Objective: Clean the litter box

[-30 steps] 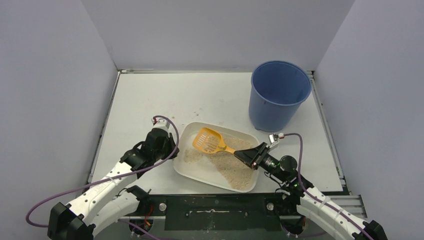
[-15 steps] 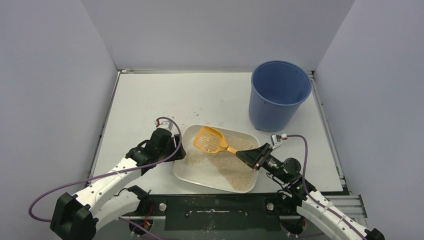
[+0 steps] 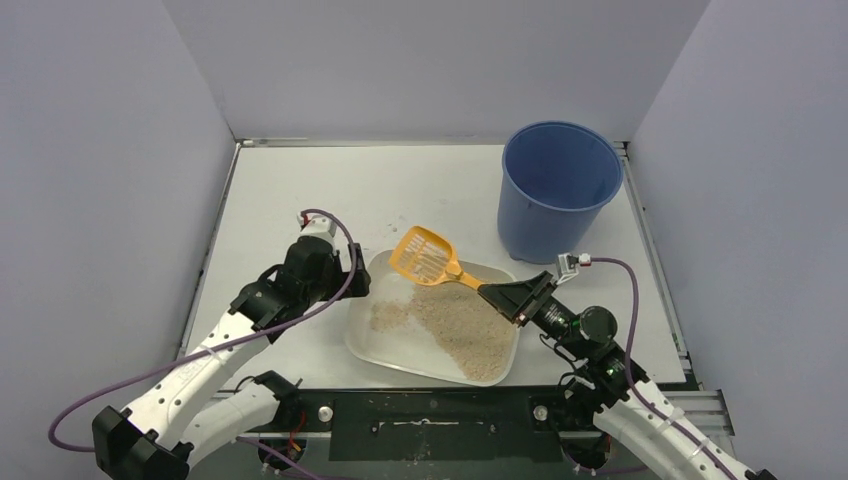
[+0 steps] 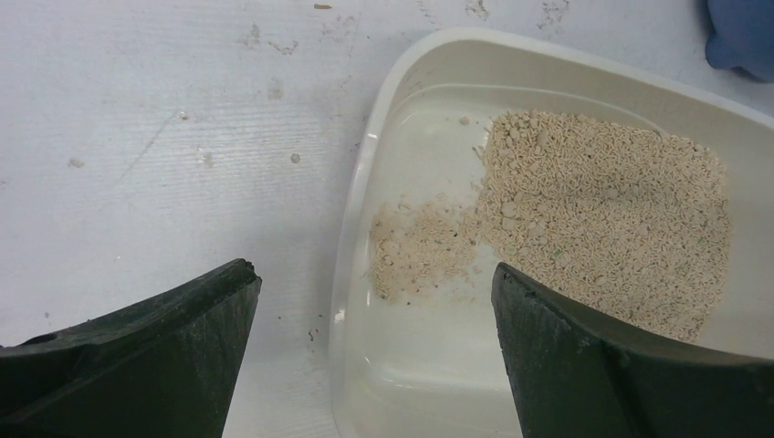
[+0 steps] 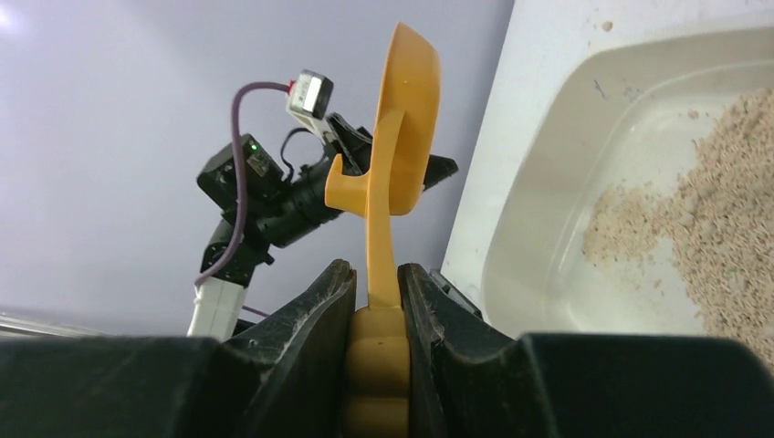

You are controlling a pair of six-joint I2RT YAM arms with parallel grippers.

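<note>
Risen higher, one scoop overhangs one litter box, one bucket nearby.

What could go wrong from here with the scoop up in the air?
The right gripper pinches only the scoop's handle end, so it could twist or slip. Its head hangs at the litter box's far rim, short of the bucket; whatever it carries may spill on the table. The left gripper hovers open above the left rim, unclamped, so the box might slide.
</note>
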